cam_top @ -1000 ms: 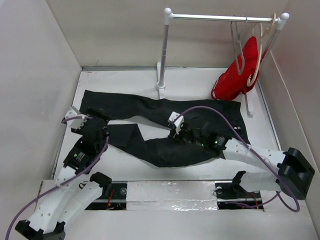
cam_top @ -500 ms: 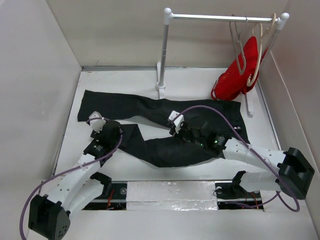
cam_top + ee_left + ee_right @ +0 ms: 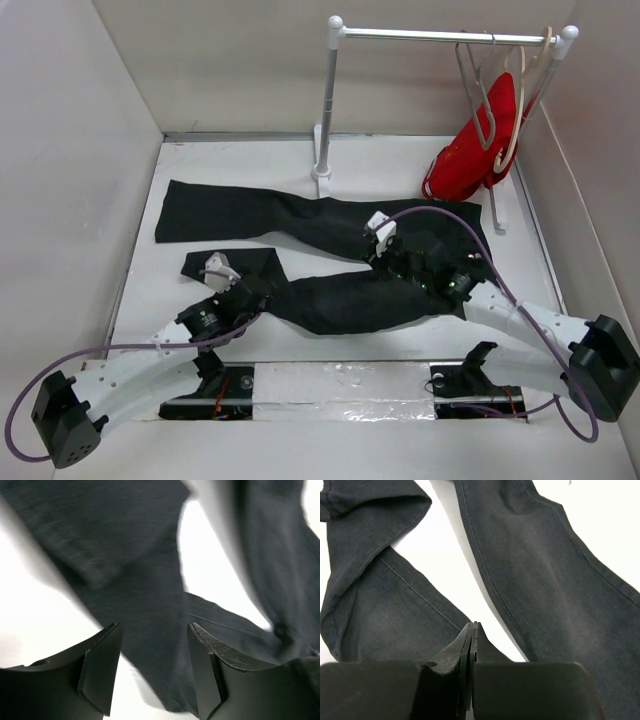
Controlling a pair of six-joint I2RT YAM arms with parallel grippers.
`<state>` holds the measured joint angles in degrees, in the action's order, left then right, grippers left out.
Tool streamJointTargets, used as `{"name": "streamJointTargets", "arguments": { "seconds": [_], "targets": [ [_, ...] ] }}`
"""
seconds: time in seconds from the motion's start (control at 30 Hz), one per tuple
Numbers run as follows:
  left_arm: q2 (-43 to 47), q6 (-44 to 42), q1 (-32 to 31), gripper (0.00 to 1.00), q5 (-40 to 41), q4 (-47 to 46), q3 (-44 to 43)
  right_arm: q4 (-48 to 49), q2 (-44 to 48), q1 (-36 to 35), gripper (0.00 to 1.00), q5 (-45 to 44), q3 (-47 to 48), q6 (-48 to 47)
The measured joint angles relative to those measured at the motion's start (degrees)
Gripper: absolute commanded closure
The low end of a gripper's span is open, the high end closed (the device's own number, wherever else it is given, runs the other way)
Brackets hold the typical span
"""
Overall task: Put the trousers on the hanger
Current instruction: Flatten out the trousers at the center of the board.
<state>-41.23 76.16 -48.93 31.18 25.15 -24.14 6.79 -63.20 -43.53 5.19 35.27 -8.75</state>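
Left arm has swung in along the near leg of the trousers (image 3: 330, 305); its tool (image 3: 155, 626) hovers spread over the fabric, folded cuff edge just ahead. Right tool (image 3: 472, 625), pressed together and pinching nothing, points at bare worktop (image 3: 440, 565) between both legs. Hanger (image 3: 478, 95) hangs well beyond both, on the rail (image 3: 440, 36).

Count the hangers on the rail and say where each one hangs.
2. The thin grey hanger hangs bare near the right end of the rail; the beige hanger hangs just right of it, carrying the red garment. That garment could hide another.
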Motion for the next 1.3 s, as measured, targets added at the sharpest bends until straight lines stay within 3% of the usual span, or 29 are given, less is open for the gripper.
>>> {"name": "streamJointTargets", "arguments": {
  "seconds": [0.33,0.73,0.87,1.03,1.3],
  "targets": [
    [-2.38,9.73,0.11,0.53,7.15,2.64,5.05,-0.85,1.73,0.0,0.99,1.14,-0.63,0.0],
    [-4.66,3.96,9.01,0.61,12.61,-9.14,6.43,-1.44,3.17,0.0,0.99,1.62,-3.21,0.13],
    [-4.42,1.27,10.97,0.61,12.46,-12.55,7.02,-1.68,4.09,0.0,0.96,1.2,-4.22,0.9],
    [-4.33,-0.74,11.19,0.57,9.97,-14.86,8.15,-2.23,5.88,0.02,0.82,-0.52,-4.63,2.21],
    [-1.18,-1.81,11.19,0.55,4.39,-14.97,9.97,-2.29,7.34,0.59,0.81,-1.88,-5.33,3.37]
  ]
}}
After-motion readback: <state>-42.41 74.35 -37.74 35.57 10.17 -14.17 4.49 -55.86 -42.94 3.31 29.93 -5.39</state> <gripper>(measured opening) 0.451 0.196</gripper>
